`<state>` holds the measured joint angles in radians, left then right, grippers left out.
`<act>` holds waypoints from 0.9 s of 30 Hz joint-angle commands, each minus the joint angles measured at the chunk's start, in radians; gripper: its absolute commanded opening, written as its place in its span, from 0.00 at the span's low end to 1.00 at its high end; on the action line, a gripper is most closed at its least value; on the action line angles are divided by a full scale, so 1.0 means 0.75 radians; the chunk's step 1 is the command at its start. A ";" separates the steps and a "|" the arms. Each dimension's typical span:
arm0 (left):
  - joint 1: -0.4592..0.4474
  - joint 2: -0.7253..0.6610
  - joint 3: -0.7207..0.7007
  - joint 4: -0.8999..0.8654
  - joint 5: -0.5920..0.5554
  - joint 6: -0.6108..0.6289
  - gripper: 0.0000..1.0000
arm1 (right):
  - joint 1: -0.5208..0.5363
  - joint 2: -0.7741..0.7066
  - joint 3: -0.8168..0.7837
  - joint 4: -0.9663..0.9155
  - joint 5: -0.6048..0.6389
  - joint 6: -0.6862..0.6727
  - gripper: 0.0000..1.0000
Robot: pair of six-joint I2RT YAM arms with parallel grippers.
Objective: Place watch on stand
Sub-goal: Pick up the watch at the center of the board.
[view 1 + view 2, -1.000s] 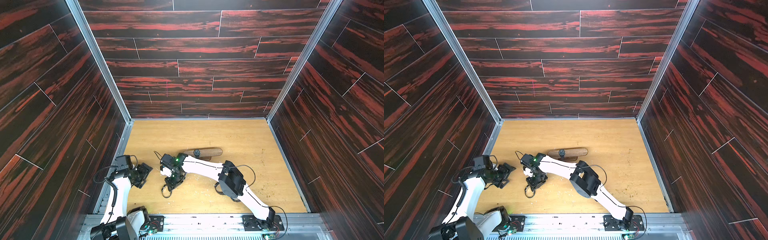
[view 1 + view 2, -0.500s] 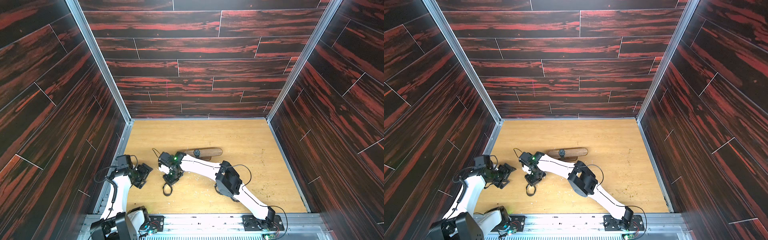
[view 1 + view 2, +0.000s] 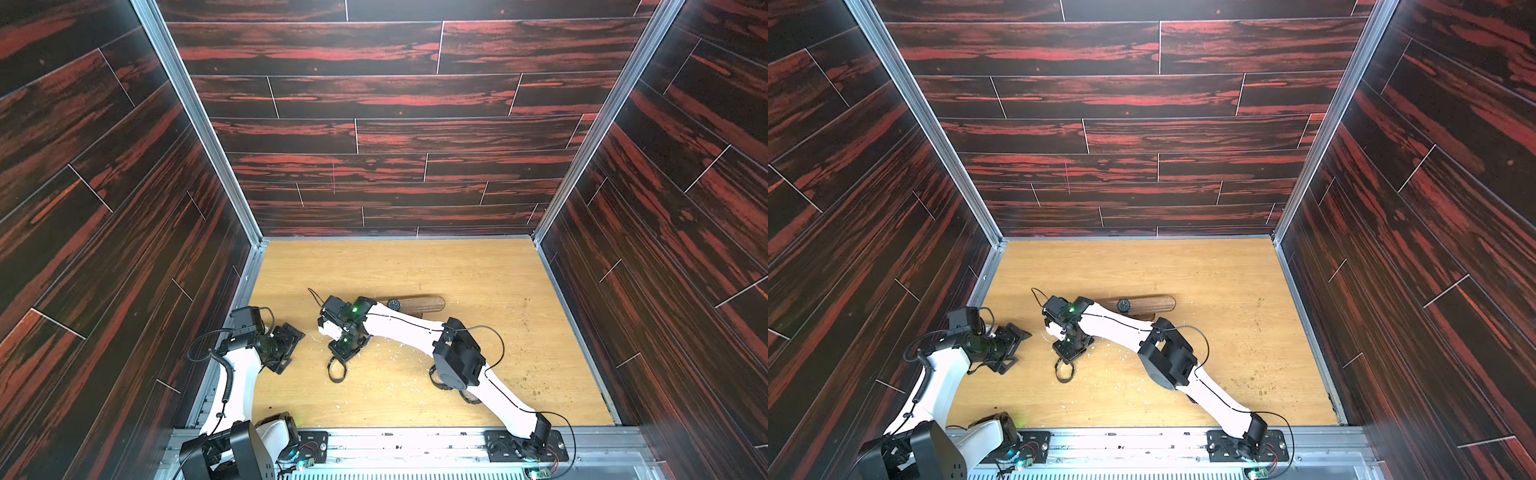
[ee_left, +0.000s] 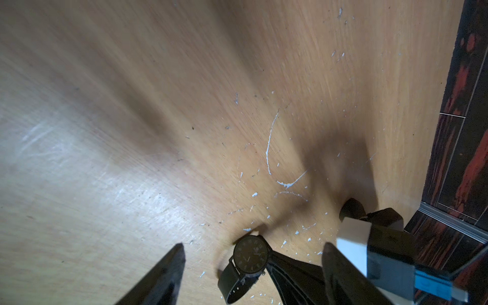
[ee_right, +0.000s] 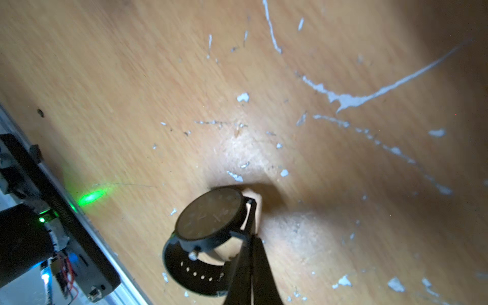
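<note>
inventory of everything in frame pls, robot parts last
stand: 1, dark-brown wood bar, mid table, behind the right arm
watch on the stand: 1, black, round dial facing up, on the bar
held watch: 1, black, strap pinched by the right gripper, in front of the stand
white flecks: many, white, scattered on the table near the grippers
table: 1, light wood
walls: 3, dark red-black wood panels, around the table
left gripper: 1, black, open, holding nothing, beside the held watch
right gripper: 1, black, shut on the held watch's strap
</note>
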<state>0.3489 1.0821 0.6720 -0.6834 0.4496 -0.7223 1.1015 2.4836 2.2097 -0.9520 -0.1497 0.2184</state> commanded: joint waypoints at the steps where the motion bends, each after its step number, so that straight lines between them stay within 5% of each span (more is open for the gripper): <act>1: 0.011 0.006 0.042 -0.006 0.027 0.003 0.82 | -0.015 -0.116 -0.087 0.075 0.038 -0.077 0.00; 17: -0.016 -0.051 0.052 0.324 0.325 -0.111 0.90 | -0.230 -0.663 -0.604 0.529 -0.159 -0.144 0.00; 27: -0.347 -0.008 0.256 0.626 0.352 -0.333 0.95 | -0.406 -0.876 -0.699 0.636 -0.356 -0.128 0.00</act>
<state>0.1287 1.0622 0.8154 -0.3275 0.6888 -0.9024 0.8215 1.8668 1.6958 -0.5121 -0.3435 0.1257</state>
